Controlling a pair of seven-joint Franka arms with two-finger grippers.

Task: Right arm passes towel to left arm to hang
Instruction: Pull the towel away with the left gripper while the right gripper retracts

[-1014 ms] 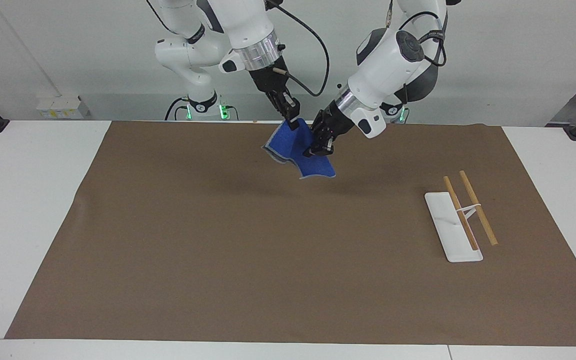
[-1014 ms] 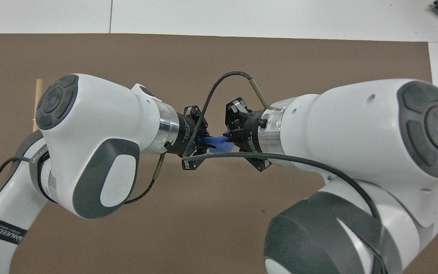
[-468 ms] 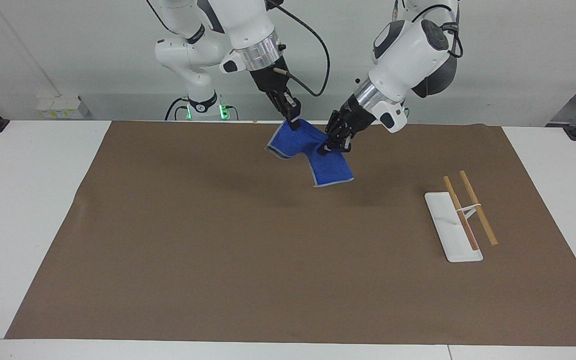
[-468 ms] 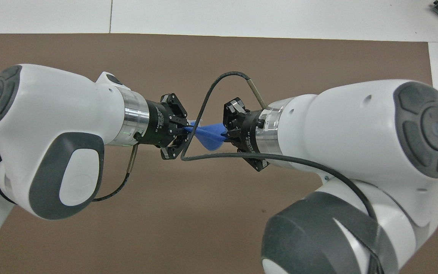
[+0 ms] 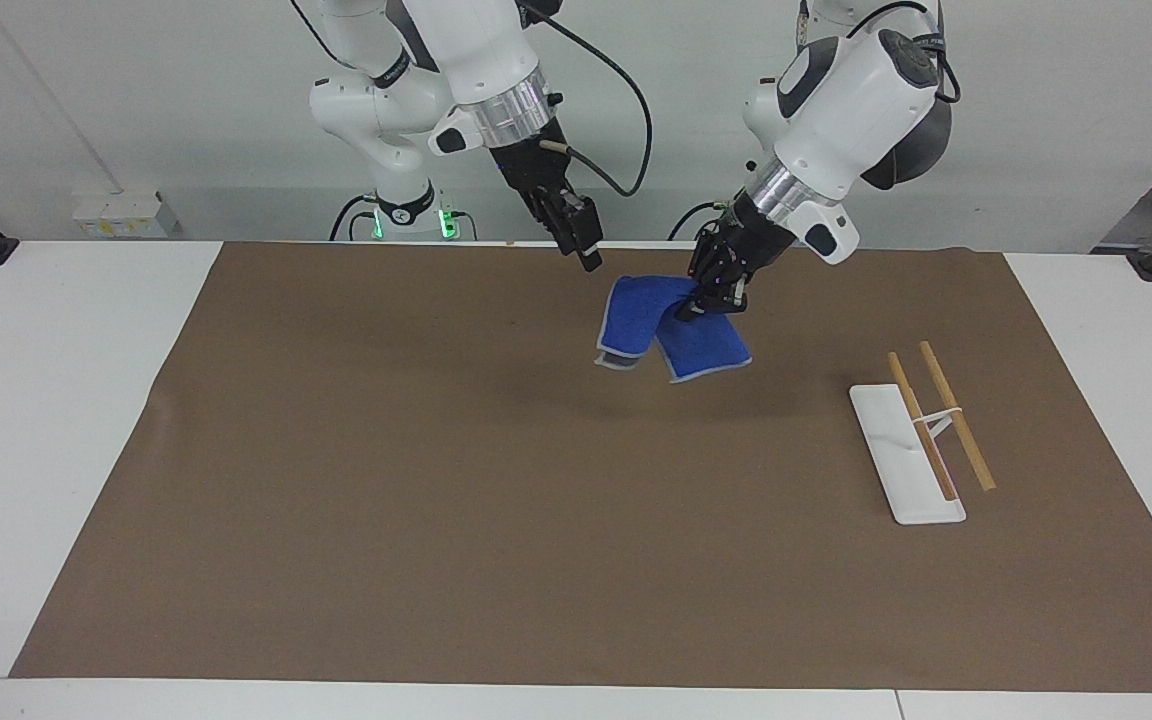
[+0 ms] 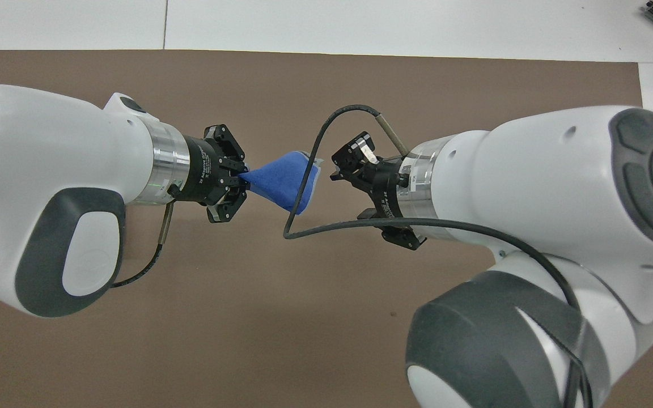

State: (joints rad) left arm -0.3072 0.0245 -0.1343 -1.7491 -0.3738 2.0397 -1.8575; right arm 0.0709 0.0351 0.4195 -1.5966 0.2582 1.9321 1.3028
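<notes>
**Towel in left gripper, rack toward left arm's end**

With handover done by the look of it: small royal-blue terry towel [image 5: 671, 328] hanging in the air over the brown mat [image 5: 436, 480], pinched at one top corner by left gripper [image 5: 708, 300]. Right gripper [image 5: 584, 243] clear of cloth, fingers apart, over mat near the robots. White-based rack with two wooden rails [image 5: 921, 435] well apart, toward left arm's end. Rails' long axis running toward and away from the robots; towel probably to cross it.

White lettering runs around the black collar of the left gripper [image 6: 241, 182], just above its wrist ring, but cannot be read.
</notes>
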